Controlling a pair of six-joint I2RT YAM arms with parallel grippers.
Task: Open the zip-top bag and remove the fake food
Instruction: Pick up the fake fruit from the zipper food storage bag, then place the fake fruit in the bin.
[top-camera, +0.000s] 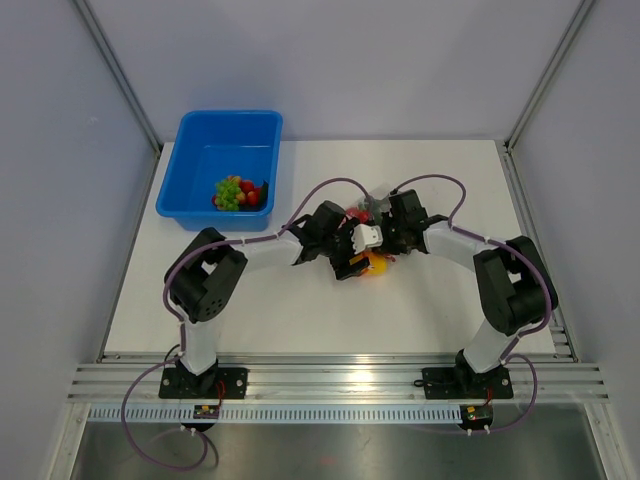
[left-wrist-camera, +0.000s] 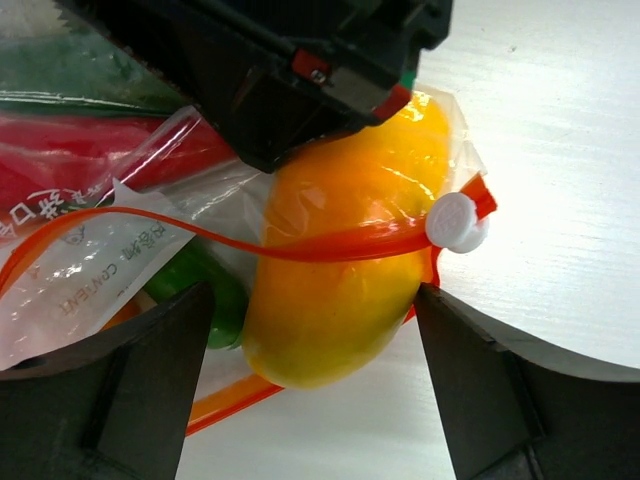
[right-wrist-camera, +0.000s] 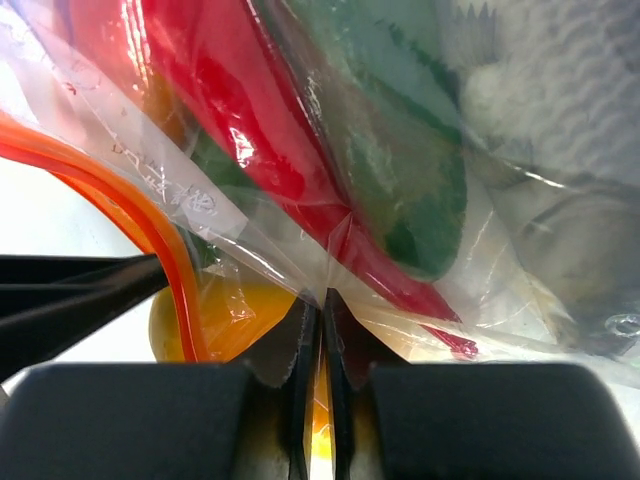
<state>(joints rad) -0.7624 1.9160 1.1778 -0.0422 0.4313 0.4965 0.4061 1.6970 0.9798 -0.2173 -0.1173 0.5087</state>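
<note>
Two grippers meet at the small clear crinkly zip-top bag (left-wrist-camera: 100, 265) in the middle of the white table (top-camera: 300, 310). My right gripper (right-wrist-camera: 323, 320) has its jaws pressed almost flat together, and a thin fold of the bag's plastic is pinched between them. My left gripper (left-wrist-camera: 312, 300) has its jaws wide apart, one on each side of the bag's end, where the smooth yellow-orange toy pepper (left-wrist-camera: 340, 330) bulges inside. I cannot tell if those fingers touch the bag.

Only the left wrist view shows the orange-red zip strip (left-wrist-camera: 330, 245) running across the pepper to a round white slider (left-wrist-camera: 457, 222). It also shows the right gripper sitting black just above the pepper.

Only the right wrist view shows the pinch up close. Behind the plastic there I see a long red toy piece (right-wrist-camera: 250, 120), a dark green toy piece (right-wrist-camera: 400, 170) and a grey bumpy piece (right-wrist-camera: 570, 90).

Only the top view shows the blue plastic tub (top-camera: 205, 140) at the back left, with green toy grapes (top-camera: 230, 193) and red pieces (top-camera: 250, 190) in it.

From above, the left arm (top-camera: 205, 280) and the right arm (top-camera: 510, 285) reach in from the near edge. Their elbows bend out to the sides and their wrists turn toward each other.
</note>
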